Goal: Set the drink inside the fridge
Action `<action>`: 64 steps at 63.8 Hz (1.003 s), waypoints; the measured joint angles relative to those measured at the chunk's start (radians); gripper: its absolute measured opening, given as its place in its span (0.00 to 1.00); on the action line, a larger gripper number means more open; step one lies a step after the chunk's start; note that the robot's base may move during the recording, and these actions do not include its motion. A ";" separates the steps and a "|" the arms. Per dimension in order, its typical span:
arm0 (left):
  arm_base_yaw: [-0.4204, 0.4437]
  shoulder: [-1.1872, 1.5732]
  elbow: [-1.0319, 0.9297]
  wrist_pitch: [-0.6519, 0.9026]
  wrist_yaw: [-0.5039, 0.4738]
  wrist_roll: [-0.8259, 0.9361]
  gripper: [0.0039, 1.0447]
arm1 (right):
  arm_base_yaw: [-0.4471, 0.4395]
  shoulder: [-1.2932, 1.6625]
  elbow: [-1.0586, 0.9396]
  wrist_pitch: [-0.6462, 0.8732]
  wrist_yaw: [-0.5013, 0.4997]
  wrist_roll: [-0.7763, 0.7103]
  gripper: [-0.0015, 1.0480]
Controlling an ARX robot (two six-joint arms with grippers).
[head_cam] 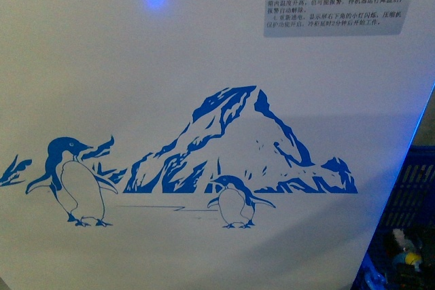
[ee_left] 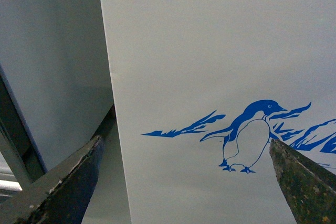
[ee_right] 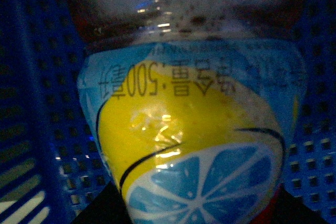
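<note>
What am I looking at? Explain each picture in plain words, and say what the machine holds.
This is a two-armed robot with three cameras. The front view, from its body, faces the white fridge wall with its blue penguin decal. The left wrist view looks past the left gripper, open and empty, at the same wall. The right wrist view is very close to the drink, a bottle with a blue and yellow label, inside a blue crate. Whether the right gripper grips it cannot be seen.
</note>
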 joint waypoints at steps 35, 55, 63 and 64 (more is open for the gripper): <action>0.000 0.000 0.000 0.000 0.000 0.000 0.92 | -0.055 -1.073 -0.574 0.023 -0.185 -0.057 0.36; 0.000 0.000 0.000 0.000 0.000 0.000 0.92 | -0.078 -1.698 -0.763 -0.171 -0.255 0.035 0.36; 0.000 0.000 0.000 0.000 0.000 0.000 0.92 | -0.074 -1.911 -0.819 -0.244 -0.229 0.042 0.36; 0.000 0.000 0.000 0.000 0.000 0.000 0.92 | -0.072 -1.933 -0.825 -0.251 -0.225 0.042 0.36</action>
